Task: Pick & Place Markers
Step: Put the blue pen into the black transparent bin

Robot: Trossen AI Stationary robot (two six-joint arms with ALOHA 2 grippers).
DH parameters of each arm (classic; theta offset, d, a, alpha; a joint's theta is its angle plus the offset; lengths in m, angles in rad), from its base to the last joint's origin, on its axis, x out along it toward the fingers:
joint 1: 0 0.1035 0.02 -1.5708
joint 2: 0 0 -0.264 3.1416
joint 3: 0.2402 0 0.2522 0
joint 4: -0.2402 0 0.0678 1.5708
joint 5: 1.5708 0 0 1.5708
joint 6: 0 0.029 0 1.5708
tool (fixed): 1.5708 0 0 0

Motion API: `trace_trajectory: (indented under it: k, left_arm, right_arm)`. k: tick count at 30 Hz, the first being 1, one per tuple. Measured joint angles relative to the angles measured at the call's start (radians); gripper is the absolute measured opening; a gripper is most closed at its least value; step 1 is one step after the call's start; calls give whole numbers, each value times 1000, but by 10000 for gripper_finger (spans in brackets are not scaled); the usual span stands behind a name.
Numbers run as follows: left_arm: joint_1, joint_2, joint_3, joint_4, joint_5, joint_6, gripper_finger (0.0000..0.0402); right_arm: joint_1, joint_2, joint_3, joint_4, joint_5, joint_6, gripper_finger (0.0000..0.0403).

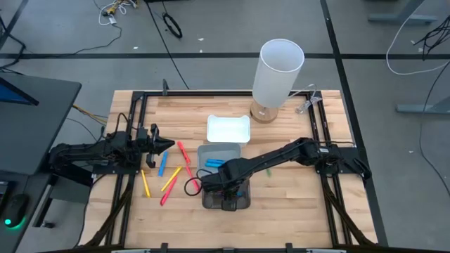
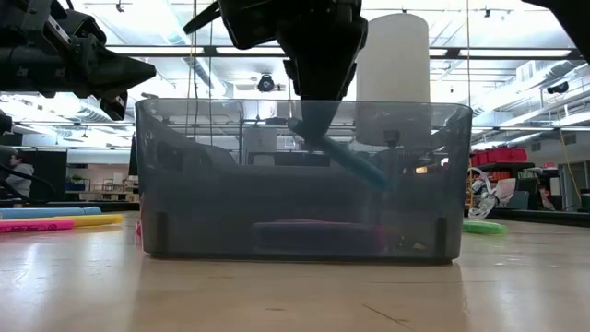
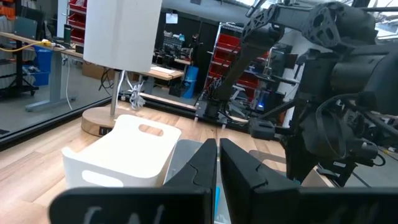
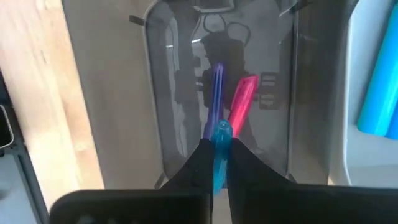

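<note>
Your right arm reaches from the right side of the bench (image 1: 295,204) across to the grey bin (image 1: 211,151), its wrist bent so the right gripper (image 4: 219,152) points straight down into the bin. That gripper is clenched on a blue marker (image 4: 220,155), which stands between the fingers with its capped end toward the bin floor. In the low view the same marker slants down through the bin's tinted wall.

Your left arm waits over the left side of the bench, stretched level, with the left gripper (image 1: 167,145) clenched on nothing and aimed toward the white tray (image 1: 228,128).

Two markers already lie on the bin floor below the right gripper: a purple marker (image 4: 217,93) and a pink marker (image 4: 242,102), close beside each other and angled apart at their far ends. Two other blue markers lie in a separate light grey bin behind this one.

Loose markers (image 1: 169,176) in red, blue, orange and yellow are scattered on the bench left of the bin. A green marker (image 2: 484,227) lies on the bench to the bin's right. A white lamp (image 1: 278,74) stands at the back of the bench.
</note>
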Motion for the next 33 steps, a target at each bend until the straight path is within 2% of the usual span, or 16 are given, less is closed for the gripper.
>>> trace_trajectory:
  k: [33]
  left_arm:
    - [0, 0, 0, 0, 0, 0, 23]
  right_arm:
    - [1, 66, -35, 78, -16, -3, 11]
